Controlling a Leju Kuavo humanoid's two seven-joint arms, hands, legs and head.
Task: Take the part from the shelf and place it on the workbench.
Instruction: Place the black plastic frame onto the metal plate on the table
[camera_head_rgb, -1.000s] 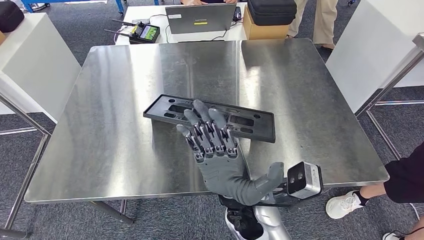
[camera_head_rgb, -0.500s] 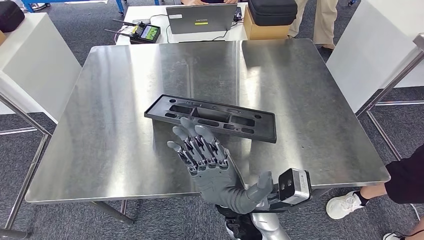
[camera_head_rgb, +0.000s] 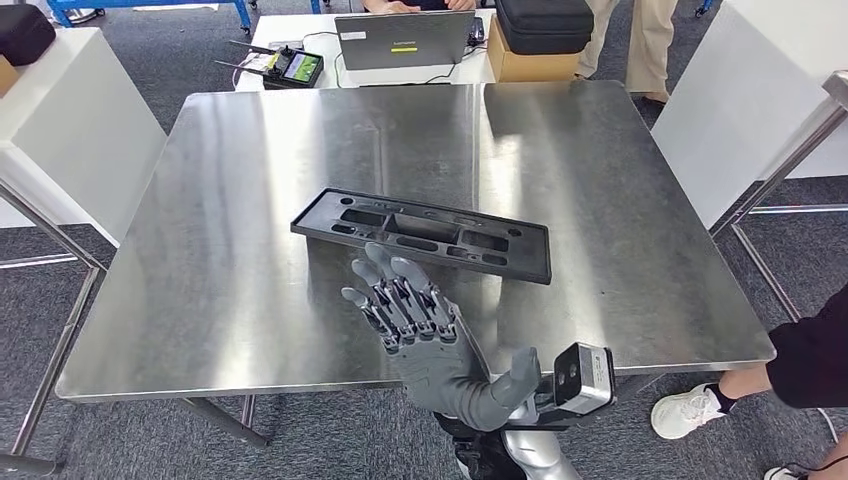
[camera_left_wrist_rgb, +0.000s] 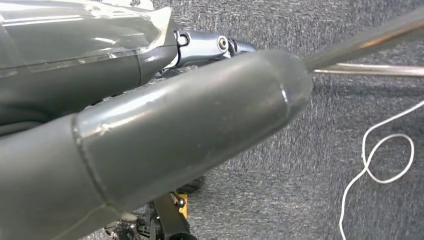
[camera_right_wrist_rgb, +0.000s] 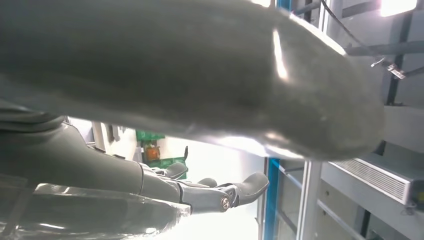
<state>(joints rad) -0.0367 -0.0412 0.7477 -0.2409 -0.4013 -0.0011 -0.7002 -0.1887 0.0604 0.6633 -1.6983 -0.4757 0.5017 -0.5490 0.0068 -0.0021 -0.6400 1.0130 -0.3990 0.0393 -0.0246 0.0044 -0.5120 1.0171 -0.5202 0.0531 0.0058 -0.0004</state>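
Observation:
The black plastic part (camera_head_rgb: 425, 232), a long flat frame with several slots, lies flat on the steel workbench (camera_head_rgb: 250, 150) near its middle. My right hand (camera_head_rgb: 420, 325) hovers over the bench's near edge, just short of the part, fingers spread and straight, holding nothing. In the right wrist view its thick thumb (camera_right_wrist_rgb: 200, 75) and a dark finger (camera_right_wrist_rgb: 220, 195) are extended with nothing between them. In the left wrist view my left hand's thumb (camera_left_wrist_rgb: 175, 130) stretches out over grey carpet, with nothing in its grasp.
A laptop (camera_head_rgb: 403, 38), a handheld controller (camera_head_rgb: 290, 65), a black case (camera_head_rgb: 545, 20) and a cardboard box (camera_head_rgb: 520, 62) sit on a white table behind the bench. White tables (camera_head_rgb: 60, 110) flank it. A person's shoe (camera_head_rgb: 690, 410) is at the near right.
My right hand has drawn back off the part toward the bench's near edge. The part has stayed where it lies.

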